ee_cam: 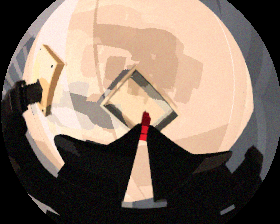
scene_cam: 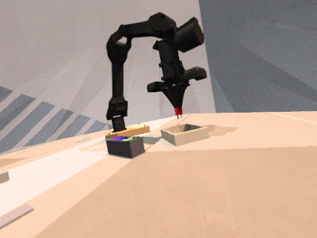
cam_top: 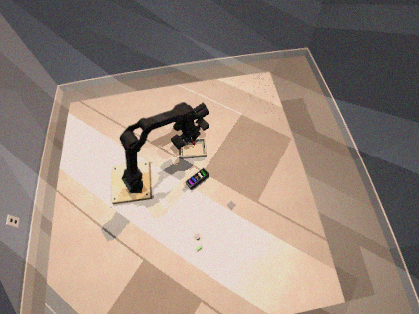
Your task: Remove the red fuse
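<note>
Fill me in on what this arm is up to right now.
The single black robot arm is carrying a small red fuse, pinched in its gripper, which is shut on it. The fuse hangs in the air above the shallow beige square tray, not yet inside it. The dark fuse block, with its other coloured fuses on top, sits apart from the tray, nearer the arm's base, and nothing touches it. Lowering and release appear to be what remains.
</note>
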Tool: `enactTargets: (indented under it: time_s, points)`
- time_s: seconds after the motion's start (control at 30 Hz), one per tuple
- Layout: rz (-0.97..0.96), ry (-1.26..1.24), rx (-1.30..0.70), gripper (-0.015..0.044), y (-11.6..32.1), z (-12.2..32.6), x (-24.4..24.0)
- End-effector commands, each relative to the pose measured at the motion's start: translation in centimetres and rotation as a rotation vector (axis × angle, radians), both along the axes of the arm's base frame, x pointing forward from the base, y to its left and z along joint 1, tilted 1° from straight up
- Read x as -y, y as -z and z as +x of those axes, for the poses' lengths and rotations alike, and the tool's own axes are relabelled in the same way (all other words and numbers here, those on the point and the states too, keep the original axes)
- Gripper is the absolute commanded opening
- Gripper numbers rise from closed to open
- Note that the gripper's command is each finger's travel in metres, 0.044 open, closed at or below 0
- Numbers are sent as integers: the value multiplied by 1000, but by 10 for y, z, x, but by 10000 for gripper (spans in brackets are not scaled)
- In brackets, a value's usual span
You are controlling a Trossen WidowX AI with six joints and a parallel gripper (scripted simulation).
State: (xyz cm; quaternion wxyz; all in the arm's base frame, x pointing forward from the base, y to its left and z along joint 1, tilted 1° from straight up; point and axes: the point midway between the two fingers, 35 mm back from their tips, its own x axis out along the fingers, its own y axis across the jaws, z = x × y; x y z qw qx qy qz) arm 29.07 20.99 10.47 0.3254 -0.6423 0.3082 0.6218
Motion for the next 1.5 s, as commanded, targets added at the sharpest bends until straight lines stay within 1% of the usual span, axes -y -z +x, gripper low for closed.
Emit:
enactTargets:
  time_s: [0.0,0.53,0.7,1.1,1.13,1.27,1.47]
  points:
    - [-5,6,-7,0,9,-1,0]
    - [-5,6,-7,0,35,-1,0]
    - [-5,6,-7,0,36,-1,0]
    - [-3,0,-4,315,32,0,0]
    - [-3,1,-4,330,30,0,0]
    - [-5,6,-7,330,-2,-2,0]
    - [-5,6,-7,330,-4,-2,0]
